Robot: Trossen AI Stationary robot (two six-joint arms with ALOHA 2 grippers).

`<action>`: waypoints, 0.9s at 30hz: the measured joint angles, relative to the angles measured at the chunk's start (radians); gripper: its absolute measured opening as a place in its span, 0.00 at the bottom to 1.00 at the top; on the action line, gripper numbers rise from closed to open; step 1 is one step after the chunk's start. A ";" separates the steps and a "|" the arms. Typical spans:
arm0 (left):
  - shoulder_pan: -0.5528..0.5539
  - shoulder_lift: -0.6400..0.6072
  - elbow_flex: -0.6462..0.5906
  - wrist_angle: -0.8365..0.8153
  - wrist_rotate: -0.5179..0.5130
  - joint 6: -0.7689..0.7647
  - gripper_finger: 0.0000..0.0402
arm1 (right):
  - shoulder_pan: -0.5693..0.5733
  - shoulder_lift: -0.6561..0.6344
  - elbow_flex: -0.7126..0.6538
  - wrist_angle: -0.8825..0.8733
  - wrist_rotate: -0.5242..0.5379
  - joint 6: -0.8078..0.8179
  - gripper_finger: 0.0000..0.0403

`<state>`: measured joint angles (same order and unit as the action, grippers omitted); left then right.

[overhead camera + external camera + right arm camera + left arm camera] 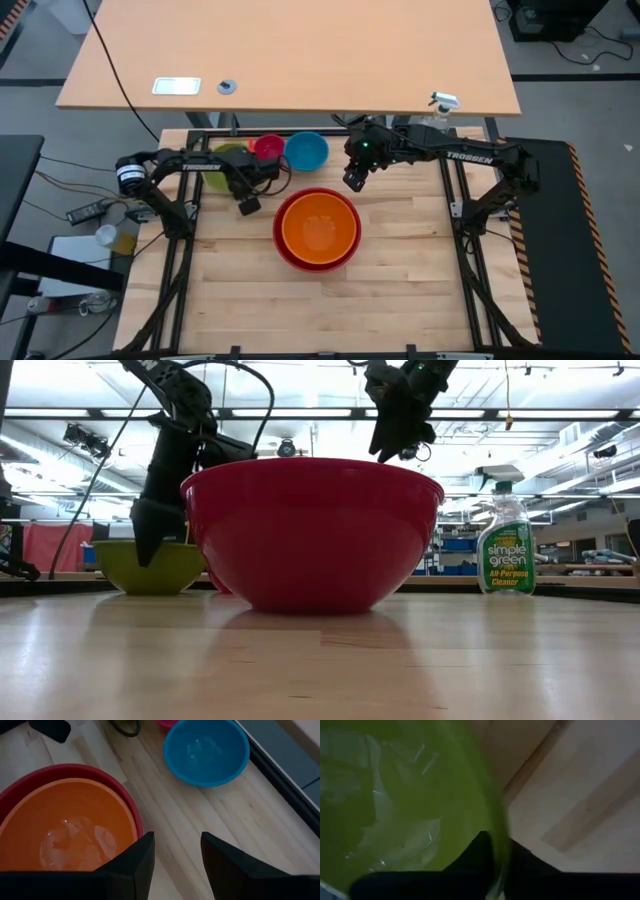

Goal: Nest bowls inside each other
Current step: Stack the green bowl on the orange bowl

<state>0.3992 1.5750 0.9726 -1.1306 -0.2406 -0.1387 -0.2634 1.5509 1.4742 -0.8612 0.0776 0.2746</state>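
Observation:
The red bowl (283, 250) stands mid-table with the orange bowl (318, 226) nested inside it. At the far left the yellow-green bowl (218, 160) rests on its base on the table, and my left gripper (236, 183) is shut on its rim. Next to it stand the pink bowl (268, 147) and the blue bowl (306, 150), each on its own base. My right gripper (175, 855) hangs open in the air, above the wood between the red bowl (131, 807) and the blue bowl (206, 751), touching nothing. My left gripper pinches the yellow-green bowl's rim (496, 827), on the side toward the table's near edge. One finger (477, 852) is inside the bowl and the other (525, 860) outside. The fingers come steeply from above. The bowl sits upright on the table (150, 570).
A green spray bottle (505, 540) stands at the far right of the table. A black frame rail (285, 760) runs along the far edge behind the blue bowl. Bare wood (320, 310) lies toward the near edge.

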 joint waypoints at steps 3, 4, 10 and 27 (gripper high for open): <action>0.007 -0.007 0.000 -0.045 0.017 -0.021 0.03 | 0.001 0.000 0.000 -0.003 0.000 -0.009 0.42; 0.012 -0.015 -0.001 -0.059 0.033 -0.023 0.03 | 0.001 0.000 0.000 -0.005 0.000 -0.009 0.42; -0.001 -0.128 0.008 -0.108 0.076 -0.097 0.03 | 0.000 0.000 0.000 -0.011 -0.024 -0.026 0.42; -0.392 -0.401 0.271 0.115 -0.007 -0.160 0.04 | -0.052 -0.013 -0.001 -0.118 -0.043 -0.078 0.42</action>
<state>0.0075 1.1736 1.2439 -1.0152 -0.2473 -0.2983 -0.3153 1.5374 1.4734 -0.9791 0.0349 0.1967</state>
